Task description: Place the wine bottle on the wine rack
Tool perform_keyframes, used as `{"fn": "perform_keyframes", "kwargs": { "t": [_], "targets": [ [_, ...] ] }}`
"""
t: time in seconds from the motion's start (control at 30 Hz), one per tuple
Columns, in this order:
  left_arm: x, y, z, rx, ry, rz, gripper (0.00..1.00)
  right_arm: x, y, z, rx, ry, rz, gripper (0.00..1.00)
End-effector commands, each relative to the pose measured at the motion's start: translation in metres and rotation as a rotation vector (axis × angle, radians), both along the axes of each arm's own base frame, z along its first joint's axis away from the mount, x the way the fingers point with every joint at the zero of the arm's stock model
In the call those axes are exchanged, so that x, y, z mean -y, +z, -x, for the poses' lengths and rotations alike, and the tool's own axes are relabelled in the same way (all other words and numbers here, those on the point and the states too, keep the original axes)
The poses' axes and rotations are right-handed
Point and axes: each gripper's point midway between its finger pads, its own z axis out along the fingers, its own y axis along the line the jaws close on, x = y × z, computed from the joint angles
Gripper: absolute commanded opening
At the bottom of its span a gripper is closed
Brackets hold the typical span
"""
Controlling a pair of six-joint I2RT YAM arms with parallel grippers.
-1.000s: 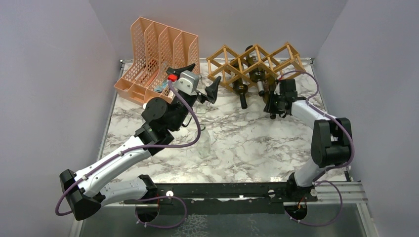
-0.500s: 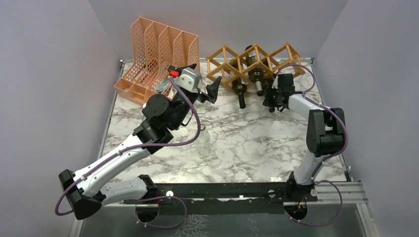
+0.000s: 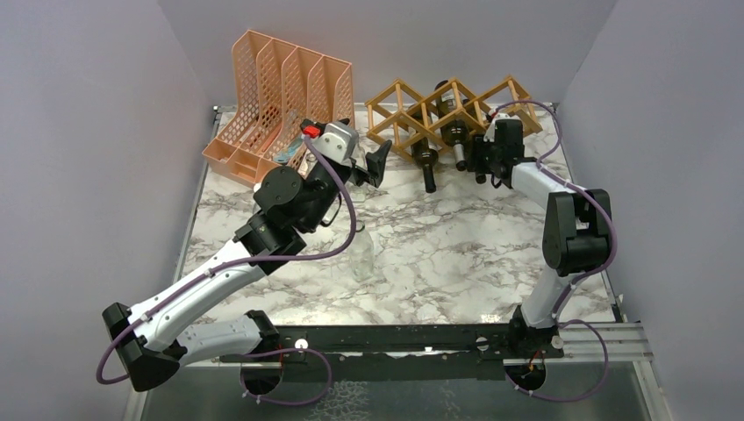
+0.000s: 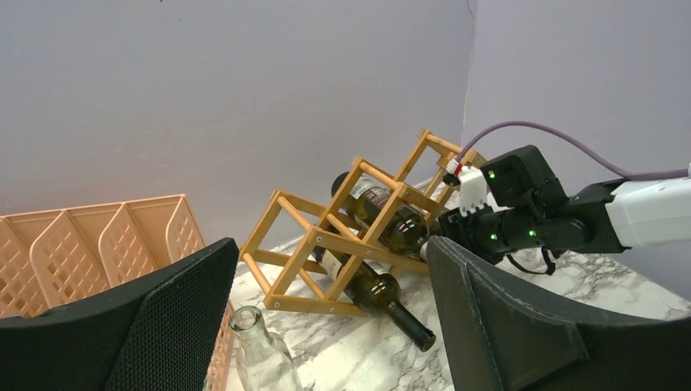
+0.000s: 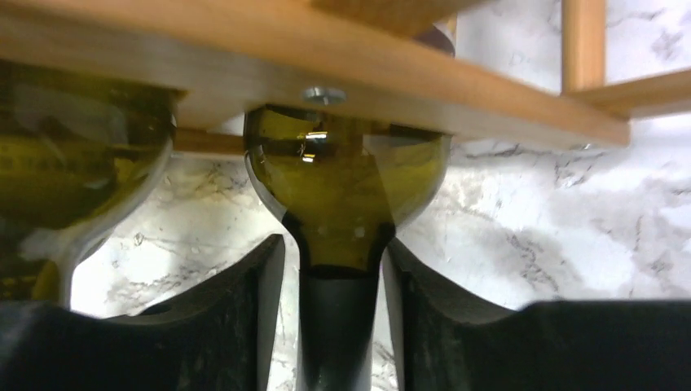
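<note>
The wine rack (image 3: 412,110) is a tan wooden lattice at the back of the table, also seen in the left wrist view (image 4: 326,236). In the right wrist view a green wine bottle (image 5: 346,175) lies in a lower cell under a rack slat (image 5: 326,61). Its dark neck runs between the fingers of my right gripper (image 5: 336,269). A thin gap shows on each side of the neck, so the jaws are open around it. From above, the right gripper (image 3: 484,160) sits at the rack's front right. My left gripper (image 3: 354,145) hangs open and empty left of the rack.
Two more dark bottles (image 3: 427,162) (image 3: 456,136) lie in the rack with necks pointing forward. A peach mesh file organizer (image 3: 281,88) stands at the back left. A clear glass bottle (image 3: 361,250) stands upright mid-table, below the left gripper (image 4: 330,269).
My right arm has pushed toward the rack, carrying the bottle deeper into its cell, and its jaws have loosened off the neck. The left jaws have narrowed a little.
</note>
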Motion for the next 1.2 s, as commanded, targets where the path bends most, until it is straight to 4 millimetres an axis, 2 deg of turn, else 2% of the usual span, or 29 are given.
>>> {"fn": "perform_keyframes", "kwargs": {
  "t": [0.0,0.1,0.27,0.33,0.5,0.63,0.73,0.9,1.07,1.17],
  "targets": [
    [-0.012,0.002,0.006,-0.009,0.015,0.025,0.91,-0.004,0.026,-0.026,0.117,-0.003,-0.006,0.47],
    [-0.015,0.001,0.008,-0.011,0.019,0.024,0.91,-0.003,0.027,-0.026,0.129,-0.01,-0.008,0.45],
    [-0.018,-0.001,0.01,-0.013,0.024,0.016,0.91,0.003,0.039,-0.015,0.11,-0.041,0.001,0.61],
    [-0.019,-0.003,0.01,-0.012,0.025,0.011,0.91,0.006,0.048,-0.006,0.11,-0.061,0.005,0.65],
    [-0.019,-0.004,0.01,-0.01,0.027,0.006,0.91,0.016,0.068,0.023,0.085,-0.104,0.022,0.66],
    [-0.022,-0.005,0.008,-0.039,0.044,0.026,0.96,0.016,0.088,0.048,0.061,-0.107,0.004,0.67],
    [-0.025,-0.006,0.007,-0.086,0.063,0.046,0.97,0.003,0.111,0.068,0.062,-0.046,-0.053,0.69],
    [-0.026,-0.008,0.008,-0.101,0.06,0.023,0.97,-0.031,0.152,0.106,0.097,0.117,-0.199,0.7],
    [-0.032,-0.01,0.009,-0.043,0.078,0.001,0.97,-0.074,0.213,0.139,0.223,0.285,-0.446,0.7],
    [-0.04,-0.007,0.007,-0.05,0.119,0.02,0.98,-0.098,0.245,0.163,0.318,0.439,-0.511,0.7]
  ]
}}
